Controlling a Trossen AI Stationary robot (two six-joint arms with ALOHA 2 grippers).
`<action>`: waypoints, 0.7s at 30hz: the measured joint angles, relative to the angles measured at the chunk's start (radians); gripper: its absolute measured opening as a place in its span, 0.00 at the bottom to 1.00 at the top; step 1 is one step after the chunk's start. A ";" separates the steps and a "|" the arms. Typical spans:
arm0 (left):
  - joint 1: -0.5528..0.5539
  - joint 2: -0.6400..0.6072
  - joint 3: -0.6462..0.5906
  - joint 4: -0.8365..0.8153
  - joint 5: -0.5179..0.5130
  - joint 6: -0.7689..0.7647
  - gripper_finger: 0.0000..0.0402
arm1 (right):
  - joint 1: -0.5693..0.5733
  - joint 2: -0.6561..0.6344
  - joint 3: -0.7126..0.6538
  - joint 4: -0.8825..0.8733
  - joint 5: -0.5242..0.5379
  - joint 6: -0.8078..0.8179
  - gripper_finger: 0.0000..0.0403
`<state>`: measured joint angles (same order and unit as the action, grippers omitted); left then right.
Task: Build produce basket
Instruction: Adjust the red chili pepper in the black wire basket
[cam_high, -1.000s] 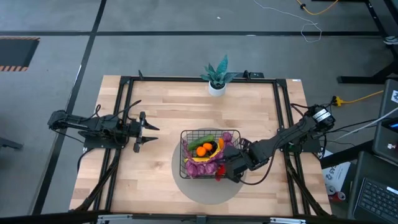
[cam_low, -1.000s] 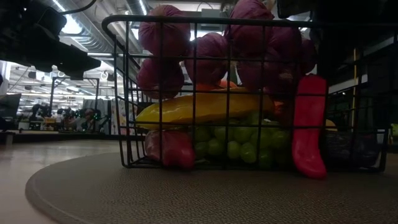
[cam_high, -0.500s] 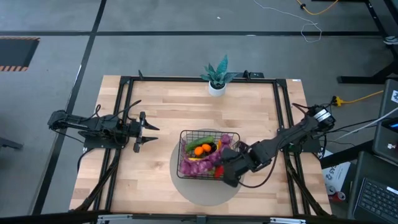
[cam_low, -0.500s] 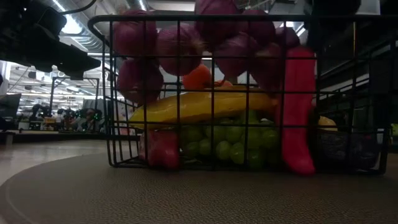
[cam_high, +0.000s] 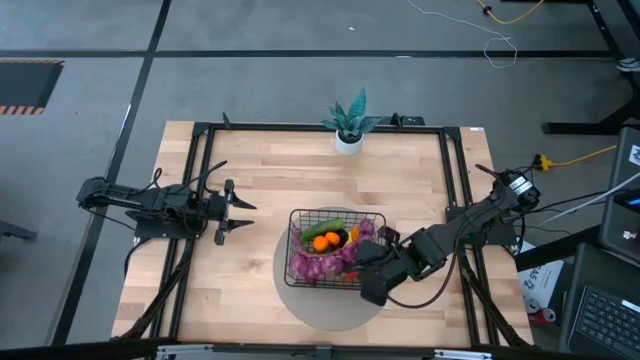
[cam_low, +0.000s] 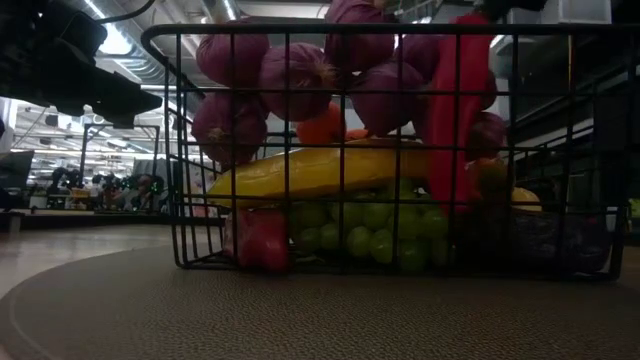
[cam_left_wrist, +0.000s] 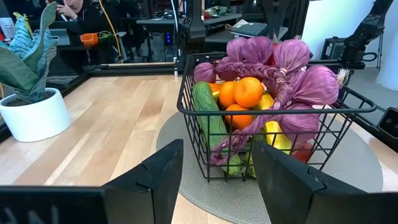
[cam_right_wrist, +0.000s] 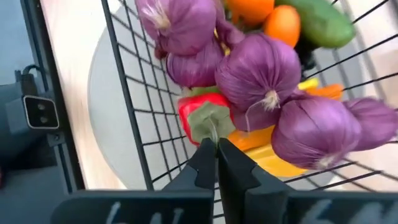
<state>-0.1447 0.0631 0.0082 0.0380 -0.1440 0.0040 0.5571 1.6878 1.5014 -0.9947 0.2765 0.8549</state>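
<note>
Wooden bench (cam_high: 260, 180) carries a round grey disc (cam_high: 300, 300), on which the basket (cam_high: 297, 240) sits filled with produce (purple lumpy string (cam_left_wrist: 283, 74), orange (cam_left_wrist: 249, 91), cucumber (cam_left_wrist: 208, 118), banana (cam_low: 320, 175), green grapes (cam_low: 365, 230)). Right end effector (cam_right_wrist: 216, 163), at the basket's near right corner, is clenched on the stem of the red pepper (cam_right_wrist: 202, 118), held at the basket's rim. Left end effector (cam_high: 238, 211) waits released, well apart to the basket's left.

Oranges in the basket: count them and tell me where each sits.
3 show. Two oranges sit side by side on top, beside the cucumber; a third lies just below them. Others may be buried.
</note>
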 joint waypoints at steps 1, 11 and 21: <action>0.000 0.000 0.000 0.000 0.000 0.000 0.47 | 0.000 0.000 0.012 -0.011 0.010 -0.004 0.01; 0.000 0.000 0.000 0.000 0.000 0.000 0.47 | 0.000 0.000 0.183 -0.094 0.073 -0.158 0.00; 0.000 0.000 0.000 0.000 0.000 0.000 0.47 | -0.018 -0.001 0.428 -0.112 0.277 -0.438 0.00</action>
<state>-0.1445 0.0628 0.0082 0.0380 -0.1440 0.0040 0.5387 1.6871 1.9295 -1.1065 0.5531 0.4172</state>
